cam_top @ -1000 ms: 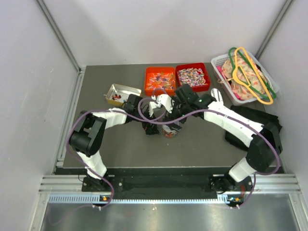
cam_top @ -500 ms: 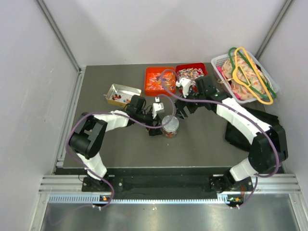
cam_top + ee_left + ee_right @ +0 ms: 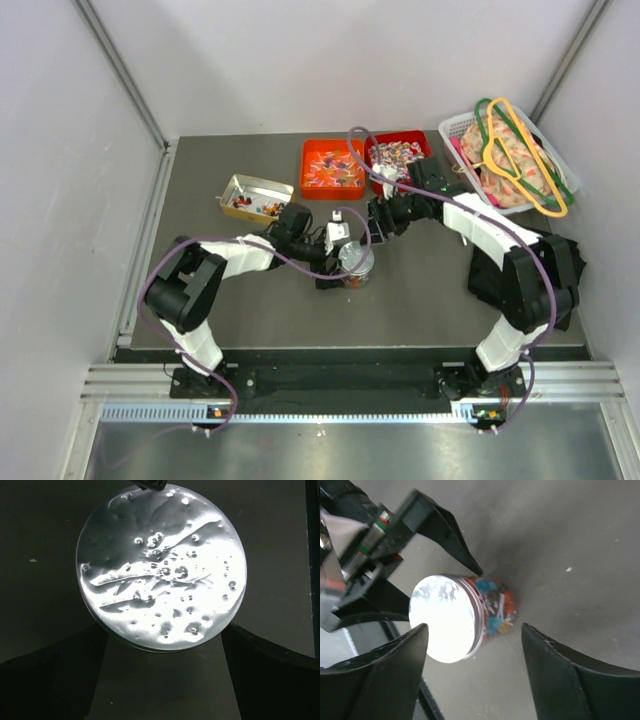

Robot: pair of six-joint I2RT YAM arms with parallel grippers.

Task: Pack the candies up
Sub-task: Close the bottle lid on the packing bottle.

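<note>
A clear jar with a shiny silver lid [image 3: 357,258] stands mid-table, and candies show through its wall in the right wrist view [image 3: 495,607]. My left gripper [image 3: 343,268] reaches in from the left, open, with one finger to each side of the jar below the lid. The lid [image 3: 162,567] fills the left wrist view, and the left gripper [image 3: 165,630] has dark fingers [image 3: 50,680] showing below it. My right gripper [image 3: 378,222] is open and empty, behind and above the jar. Loose candies fill an orange tray [image 3: 333,166] and a red tray [image 3: 400,157].
A metal tin [image 3: 256,196] holding a few candies sits at the back left. A white basket [image 3: 452,128] with cloth and coloured hangers stands at the back right. A black object [image 3: 520,265] lies under the right arm. Grey walls close in on both sides.
My right gripper has drawn back from the jar's lid toward the red tray and begun to close. My left gripper has stayed at the jar, which shifted slightly right.
</note>
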